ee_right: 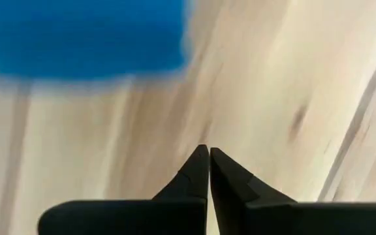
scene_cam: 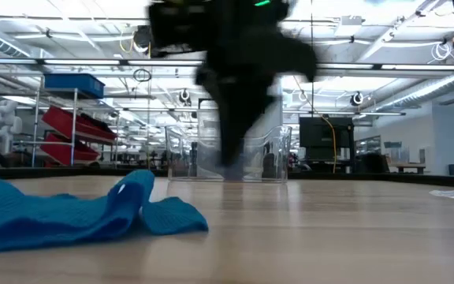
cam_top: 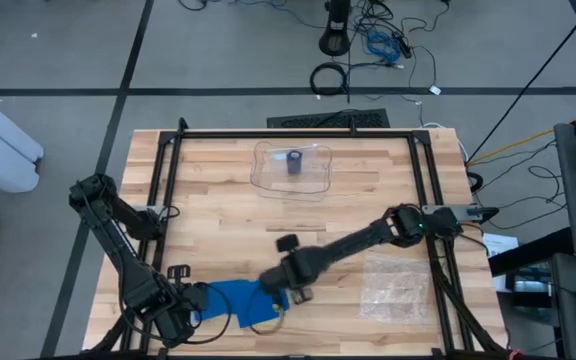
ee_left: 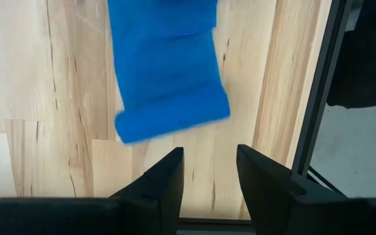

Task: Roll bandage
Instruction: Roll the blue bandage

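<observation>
Soft blue bandage (cam_top: 240, 301) lies rumpled on pale wood table (cam_top: 218, 215); right gripper (ee_right: 209, 156) jaws pinched together empty, left gripper (ee_left: 209, 171) jaws parted.

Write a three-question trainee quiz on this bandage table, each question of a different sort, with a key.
1. True or false: the right hand is shut with nothing between its fingers.
2. Multiple choice: the blue bandage lies (A) in the clear container, (B) flat and unrolled at the table's near edge, (C) on the plastic bag.
3. Fill in: the clear container at the table's far side holds a small dark ____.

Key: 1 true. 2 B; the left hand stands open beside the bandage end, not touching it. 3 roll; the plastic bag lies apart, near the right arm's base.
</observation>
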{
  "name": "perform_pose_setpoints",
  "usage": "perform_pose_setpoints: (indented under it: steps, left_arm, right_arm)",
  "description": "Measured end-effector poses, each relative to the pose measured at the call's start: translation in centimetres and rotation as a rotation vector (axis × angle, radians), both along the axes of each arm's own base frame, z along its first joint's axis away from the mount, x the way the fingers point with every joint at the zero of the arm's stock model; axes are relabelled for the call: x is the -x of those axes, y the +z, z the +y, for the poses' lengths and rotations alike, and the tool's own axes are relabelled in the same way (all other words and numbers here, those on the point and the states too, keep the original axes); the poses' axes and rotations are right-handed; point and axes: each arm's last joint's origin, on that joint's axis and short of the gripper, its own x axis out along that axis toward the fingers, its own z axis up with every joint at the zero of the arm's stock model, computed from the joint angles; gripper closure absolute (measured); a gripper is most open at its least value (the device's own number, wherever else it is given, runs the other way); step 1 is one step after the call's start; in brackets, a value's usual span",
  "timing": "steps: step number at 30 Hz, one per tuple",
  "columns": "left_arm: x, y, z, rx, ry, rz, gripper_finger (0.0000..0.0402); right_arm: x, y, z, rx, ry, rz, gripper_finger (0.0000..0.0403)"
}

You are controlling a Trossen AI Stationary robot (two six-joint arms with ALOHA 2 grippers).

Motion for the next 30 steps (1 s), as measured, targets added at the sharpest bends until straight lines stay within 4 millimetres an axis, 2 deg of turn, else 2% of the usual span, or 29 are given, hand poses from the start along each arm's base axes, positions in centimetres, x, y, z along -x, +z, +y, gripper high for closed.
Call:
perform_pose_setpoints:
  steps: [3, 6, 12, 19, 25, 30]
  left_arm:
    - [0.0, 0.0, 0.0, 0.0, 0.0, 0.0, 0.0255]
    - [0.0, 0.0, 0.0, -0.001, -0.001, 0.0, 0.0255]
    - [0.0, 0.0, 0.0, -0.001, 0.0, 0.0, 0.0255]
    - [0.0, 0.0, 0.0, 0.002, 0.024, 0.004, 0.0255]
    - [0.1, 0.0, -0.1, 0.004, 0.02, 0.007, 0.0255]
    - [0.1, 0.0, -0.1, 0.003, 0.02, 0.007, 0.0255]
  right_arm:
    - [1.2, 0.6, 1.2, 0.041, -0.016, 0.027, 0.0403]
    - [1.3, 1.5, 1.9, 0.059, -0.009, -0.044, 0.0403]
    - [-1.3, 2.5, 3.2, -0.042, 0.009, -0.34, 0.039]
    - [-3.8, 3.2, 2.3, -0.138, 0.028, -0.554, 0.0329]
    - [-5.3, 1.7, 2.2, -0.271, 0.099, -0.698, 0.0244]
    - [-6.5, -1.7, 1.7, -0.295, 0.094, -0.753, 0.017]
